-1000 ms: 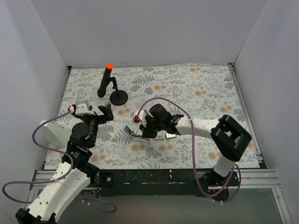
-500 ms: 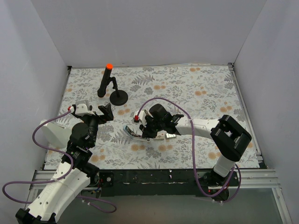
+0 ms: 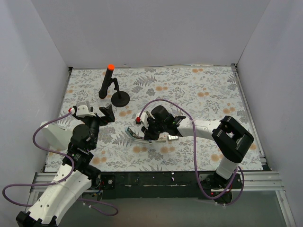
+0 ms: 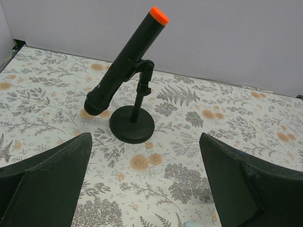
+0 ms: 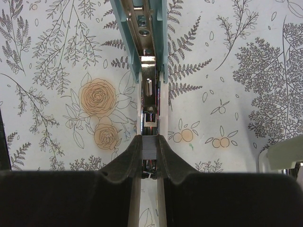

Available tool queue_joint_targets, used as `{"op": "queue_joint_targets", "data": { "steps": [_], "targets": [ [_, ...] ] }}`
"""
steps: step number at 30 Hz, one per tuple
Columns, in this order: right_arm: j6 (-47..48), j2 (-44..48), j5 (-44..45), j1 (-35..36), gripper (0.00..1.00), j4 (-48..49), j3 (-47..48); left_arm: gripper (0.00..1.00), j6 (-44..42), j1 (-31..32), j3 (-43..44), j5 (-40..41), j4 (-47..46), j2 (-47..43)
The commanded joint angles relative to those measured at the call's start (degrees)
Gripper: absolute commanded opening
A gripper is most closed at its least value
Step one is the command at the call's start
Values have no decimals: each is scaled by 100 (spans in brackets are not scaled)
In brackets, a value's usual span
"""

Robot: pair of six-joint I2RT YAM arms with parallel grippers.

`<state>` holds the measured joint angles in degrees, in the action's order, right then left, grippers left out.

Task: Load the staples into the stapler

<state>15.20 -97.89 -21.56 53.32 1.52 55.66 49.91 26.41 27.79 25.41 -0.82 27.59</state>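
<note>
Near the black stand, on the flowery table, there are two grippers, one stapler and one little block of staples, with more staples beside them. The stand is just one too, and it holds up one black tube with an orange tip.

The stapler lies on the table, nearer to the arm bases than the stand is and a bit to the right of it. It is open, so its silver inside faces up. From above, its long side runs about left to right across the table. In the right wrist view it points straight away from the fingers.

The right gripper hangs over the near end of the stapler. Its fingers are pinched close, with the small grey staples squeezed between them. The block sits in line with the silver groove.

The left gripper is to the left of the stapler, facing the stand. Its fingers are spread wide and hold nothing.
</note>
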Motion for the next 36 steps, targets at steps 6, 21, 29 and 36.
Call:
{"op": "queue_joint_targets", "data": {
  "steps": [6, 21, 29, 36],
  "targets": [
    [53, -169, -59, 3, 5, -143, 200, 98, -16, -31, 148, -71, 56, -17],
    [88, -310, -59, -6, 14, -354, 349, 98, -8, -49, 148, -89, 47, -17],
    [88, -301, -50, -6, 19, -416, 411, 98, -8, -57, 148, -98, 47, -8],
    [53, -292, 20, 3, 19, -389, 402, 98, -8, -57, 148, -115, 47, -17]
  ]
}}
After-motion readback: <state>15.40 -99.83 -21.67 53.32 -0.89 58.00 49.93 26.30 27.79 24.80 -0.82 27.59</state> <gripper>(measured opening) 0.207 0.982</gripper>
